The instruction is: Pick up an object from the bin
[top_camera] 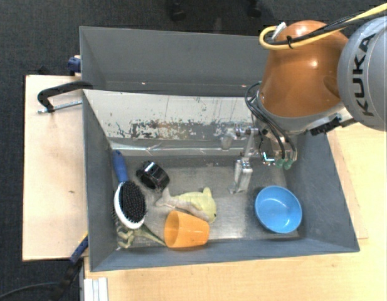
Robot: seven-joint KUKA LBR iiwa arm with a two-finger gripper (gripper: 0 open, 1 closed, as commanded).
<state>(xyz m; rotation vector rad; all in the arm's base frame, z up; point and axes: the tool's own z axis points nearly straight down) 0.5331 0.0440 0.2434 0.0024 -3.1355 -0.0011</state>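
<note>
My gripper (260, 173) hangs under the orange cover at the right of the bin, a little above the floor near the back wall. Its fingers stand open with nothing between them; the left finger (241, 175) is a pale metal bar pointing down. A round blue bowl (278, 210) sits upright just in front of the gripper, in the bin's front right corner, apart from the fingers. To the left of the gripper lies a pale yellow soft toy (194, 202). An orange cup (185, 230) lies on its side against the toy's front.
Along the left wall lies a hairbrush (128, 200) with a blue handle and black bristles. A small black object (153, 175) lies beside it, and a greenish bit (125, 236) sits in the front left corner. The arm enters from the right.
</note>
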